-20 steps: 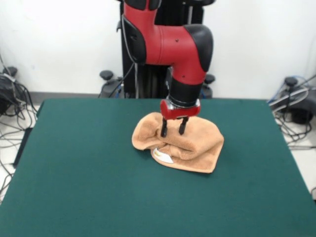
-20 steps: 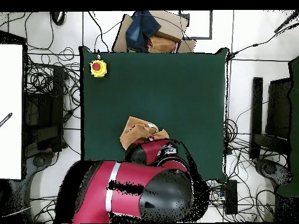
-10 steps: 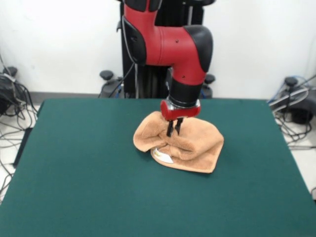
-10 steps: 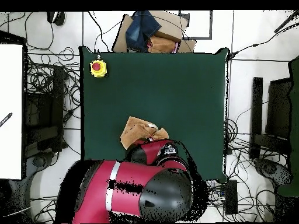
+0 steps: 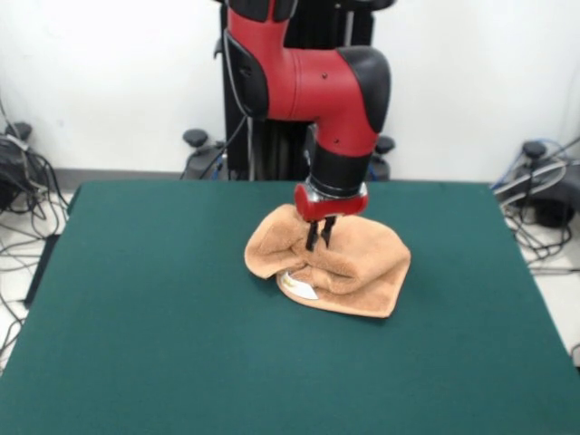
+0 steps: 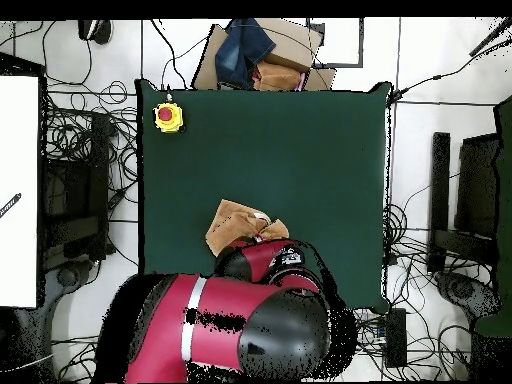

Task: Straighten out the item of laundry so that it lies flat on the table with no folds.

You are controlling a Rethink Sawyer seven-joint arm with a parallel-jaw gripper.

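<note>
Presently, one item of laundry: a tan-orange terry hand towel point(image 5: 331, 263), bunched in rolled folds, lying on the dark green worktop point(image 5: 163, 344) toward its far middle in the front view, well clear of every edge. A small white label point(image 5: 299, 287) peeks from under the towel's near-left fold, just above the felt. One border edge lies flat along the near-right corner of the heap.

Pincer point(image 5: 319, 237): black fingers drawn close together, pinching a raised ridge of the towel at the heap's upper middle; red collar directly above, arm descending from the top of the picture.

Overhead view: towel point(image 6: 235, 225) partly covered by the red and black arm point(image 6: 240, 320); pincer itself hidden beneath the arm. Yellow box with red button point(image 6: 168, 117) sits at one far corner of the worktop point(image 6: 300, 150), well apart from the towel
</note>
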